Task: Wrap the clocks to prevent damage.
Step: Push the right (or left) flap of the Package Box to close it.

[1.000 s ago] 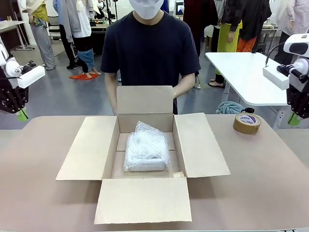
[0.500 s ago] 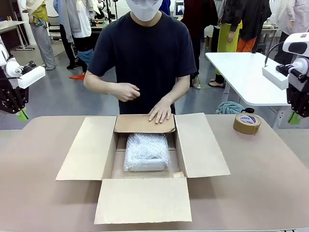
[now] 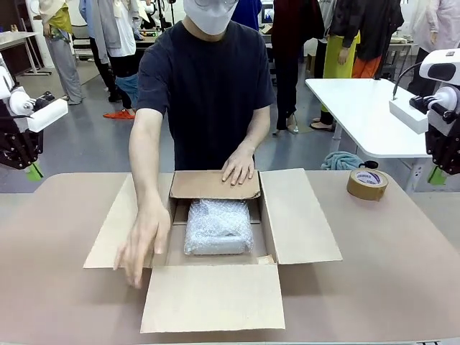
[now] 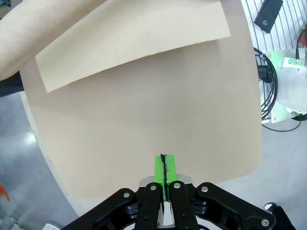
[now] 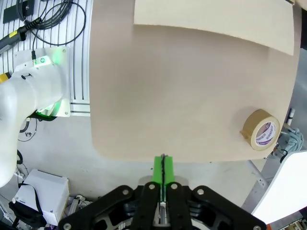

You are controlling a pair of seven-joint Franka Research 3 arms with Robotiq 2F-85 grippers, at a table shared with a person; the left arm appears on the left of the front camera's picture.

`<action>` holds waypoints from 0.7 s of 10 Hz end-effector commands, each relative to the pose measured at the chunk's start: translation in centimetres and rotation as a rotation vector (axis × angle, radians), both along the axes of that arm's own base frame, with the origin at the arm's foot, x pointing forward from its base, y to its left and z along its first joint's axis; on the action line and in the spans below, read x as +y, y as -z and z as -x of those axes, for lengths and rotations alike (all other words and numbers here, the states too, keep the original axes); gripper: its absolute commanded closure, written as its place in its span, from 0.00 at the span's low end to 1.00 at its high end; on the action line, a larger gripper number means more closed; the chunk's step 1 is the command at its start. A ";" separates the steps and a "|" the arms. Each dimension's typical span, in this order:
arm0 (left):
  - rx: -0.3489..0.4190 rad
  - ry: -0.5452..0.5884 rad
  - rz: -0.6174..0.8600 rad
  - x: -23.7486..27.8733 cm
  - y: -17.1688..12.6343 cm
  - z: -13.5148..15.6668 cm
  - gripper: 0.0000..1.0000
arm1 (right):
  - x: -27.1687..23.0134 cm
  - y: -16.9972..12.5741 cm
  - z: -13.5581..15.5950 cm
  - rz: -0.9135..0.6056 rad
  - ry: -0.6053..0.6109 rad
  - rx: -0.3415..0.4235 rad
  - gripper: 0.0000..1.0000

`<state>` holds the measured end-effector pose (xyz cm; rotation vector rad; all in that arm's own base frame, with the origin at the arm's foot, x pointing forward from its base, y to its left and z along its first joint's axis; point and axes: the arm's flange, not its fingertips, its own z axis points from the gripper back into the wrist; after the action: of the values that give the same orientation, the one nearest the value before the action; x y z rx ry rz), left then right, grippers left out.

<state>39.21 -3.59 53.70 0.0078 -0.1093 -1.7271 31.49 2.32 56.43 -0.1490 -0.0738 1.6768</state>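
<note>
A hand (image 3: 238, 167) holds the far flap (image 3: 208, 185) of the brown cardboard box (image 3: 298, 215) down to enclose the bubble-wrapped bundle (image 3: 218, 226); left tool (image 4: 164, 165) and right tool (image 5: 163, 165) sit closed, empty.

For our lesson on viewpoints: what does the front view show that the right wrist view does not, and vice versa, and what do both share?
Front view: a bubble-wrapped bundle inside the open cardboard box, the person's left hand pressing the far flap down, the right hand over the left flap. Right wrist view: the right gripper close up, jaws shut, a white arm base and floor cables. Both: the table, the tape roll and a box flap.
</note>
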 end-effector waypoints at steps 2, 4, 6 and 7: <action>0.003 0.001 0.001 0.1 0.0 0.1 1.00 | -0.1 0.1 0.1 -0.017 -0.017 0.005 0.99; 0.003 0.001 0.001 0.1 0.0 0.1 1.00 | -0.1 0.1 0.1 -0.017 -0.017 0.005 0.99; 0.003 0.001 0.001 0.1 0.0 0.1 1.00 | -0.1 0.1 0.1 -0.017 -0.017 0.005 0.99; 0.003 0.001 0.001 0.1 0.0 0.1 1.00 | -0.1 0.1 0.1 -0.017 -0.017 0.005 0.99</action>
<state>39.21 -3.59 53.70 0.0078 -0.1093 -1.7271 31.49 2.32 56.43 -0.1490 -0.0737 1.6775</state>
